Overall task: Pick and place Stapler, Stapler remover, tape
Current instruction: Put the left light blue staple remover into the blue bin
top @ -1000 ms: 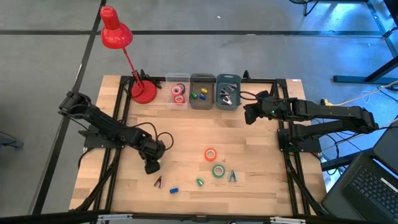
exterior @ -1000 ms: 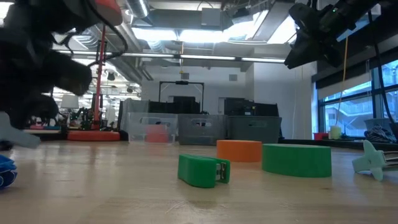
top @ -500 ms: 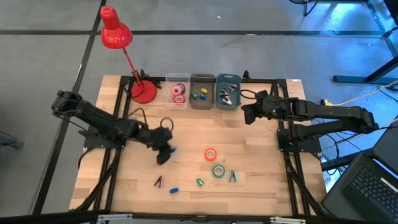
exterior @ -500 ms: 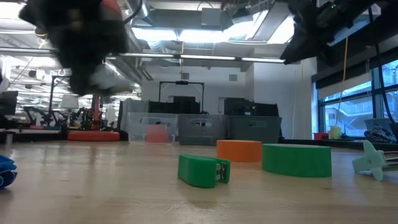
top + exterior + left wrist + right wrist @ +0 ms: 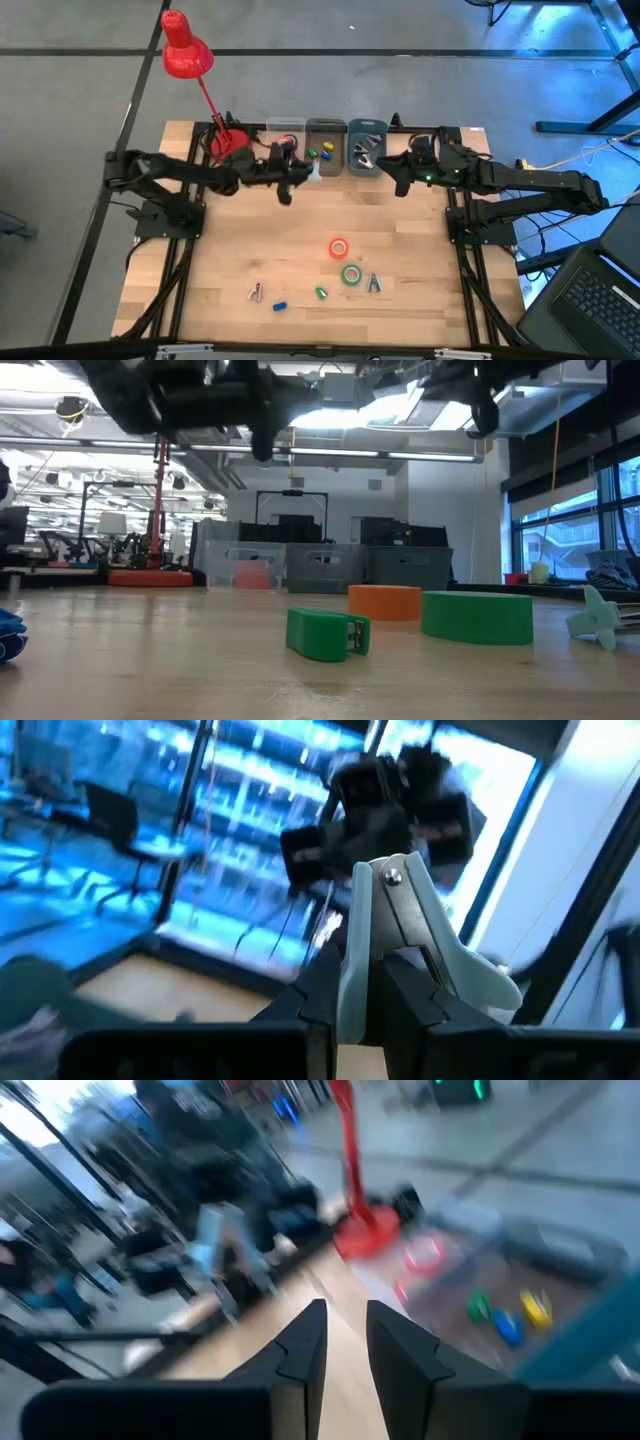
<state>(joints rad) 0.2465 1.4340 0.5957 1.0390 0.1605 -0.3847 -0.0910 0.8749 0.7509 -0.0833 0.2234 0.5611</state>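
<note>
My left gripper (image 5: 298, 176) is shut on a pale blue claw-shaped staple remover (image 5: 400, 945), high above the table just in front of the bins. My right gripper (image 5: 398, 180) hangs empty near the teal bin (image 5: 366, 150); its fingers (image 5: 300, 1345) stand a narrow gap apart. An orange tape roll (image 5: 338, 248), a green tape roll (image 5: 351, 275), a green stapler (image 5: 321, 293), a blue stapler (image 5: 281, 306) and two more removers (image 5: 374, 284) (image 5: 255, 292) lie on the table's near half. My left gripper pinches the staple remover between its two fingers by its lower body (image 5: 360, 995). The riveted pivot end (image 5: 392, 875) sticks out past the fingertips and one wing (image 5: 470, 975) flares to the side. The fingers lie about level, pointing toward the table's right. The remover is lifted clear.
Three bins stand in a row at the far edge: a clear one with pink tape rolls (image 5: 287, 150), a grey one with small staplers (image 5: 322, 152), and the teal one with grey claws. A red desk lamp (image 5: 228, 145) stands to their left. My two grippers are about a hand's width apart.
My left gripper has risen from low over the table's near left, carrying the staple remover, and swung toward the far edge and the right, up to the bins. My right gripper has moved slightly toward the table's left.
</note>
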